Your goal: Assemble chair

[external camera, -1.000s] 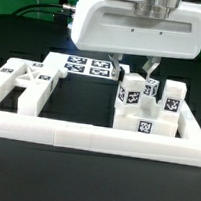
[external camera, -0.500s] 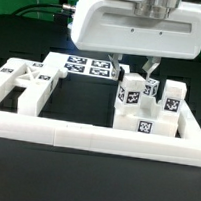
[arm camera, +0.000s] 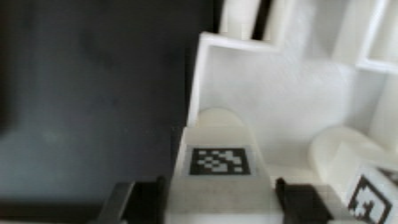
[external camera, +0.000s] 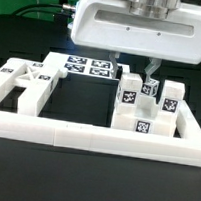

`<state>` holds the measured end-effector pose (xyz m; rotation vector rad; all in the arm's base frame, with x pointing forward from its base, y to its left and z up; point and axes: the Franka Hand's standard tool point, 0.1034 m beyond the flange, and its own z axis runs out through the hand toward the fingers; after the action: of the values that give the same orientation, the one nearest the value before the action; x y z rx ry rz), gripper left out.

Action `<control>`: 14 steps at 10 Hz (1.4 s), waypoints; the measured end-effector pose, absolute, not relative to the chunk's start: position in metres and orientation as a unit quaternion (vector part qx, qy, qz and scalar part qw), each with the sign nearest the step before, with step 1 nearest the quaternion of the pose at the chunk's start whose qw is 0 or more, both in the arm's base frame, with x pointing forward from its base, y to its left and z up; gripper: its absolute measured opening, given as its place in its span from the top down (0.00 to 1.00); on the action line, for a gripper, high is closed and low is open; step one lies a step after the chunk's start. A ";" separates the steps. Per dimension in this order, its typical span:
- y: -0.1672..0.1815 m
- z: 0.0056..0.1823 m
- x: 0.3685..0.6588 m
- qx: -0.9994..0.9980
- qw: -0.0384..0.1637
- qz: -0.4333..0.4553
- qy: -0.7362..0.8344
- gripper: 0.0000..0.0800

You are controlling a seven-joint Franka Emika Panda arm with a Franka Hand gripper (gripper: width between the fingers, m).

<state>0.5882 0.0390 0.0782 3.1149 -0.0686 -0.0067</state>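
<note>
The chair is in loose white tagged parts. At the exterior view's right, upright bars (external camera: 172, 101) stand on a white block (external camera: 141, 123). My gripper (external camera: 135, 70) hangs over them, shut on one upright white bar (external camera: 130, 90). In the wrist view that bar (arm camera: 219, 150), with its tag, fills the gap between the dark fingers (arm camera: 139, 200) of the gripper (arm camera: 217, 202). A second tagged bar (arm camera: 347, 160) stands beside it. More chair parts (external camera: 20, 85) lie at the exterior view's left.
The long white L-shaped border rail (external camera: 94, 138) runs along the front and up the right side. The marker board (external camera: 87, 65) lies flat at the back, behind the parts. The black table surface (external camera: 73, 106) shows between the two groups.
My gripper and the bar it holds have turned slightly. The white block and the rest of its upright bars have turned too.
</note>
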 end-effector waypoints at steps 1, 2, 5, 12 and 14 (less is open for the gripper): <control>0.040 0.078 0.589 0.997 0.013 0.003 -0.074 0.64; 0.041 0.078 0.589 0.994 0.013 0.004 -0.113 0.64; 0.038 0.078 0.591 0.967 0.011 0.015 -0.255 0.64; 0.032 0.079 0.592 0.944 0.013 0.018 -0.328 0.22; 0.041 0.072 0.589 0.944 0.012 0.037 -0.329 0.19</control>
<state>0.5885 0.0411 0.0719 2.9420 -1.0253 0.1163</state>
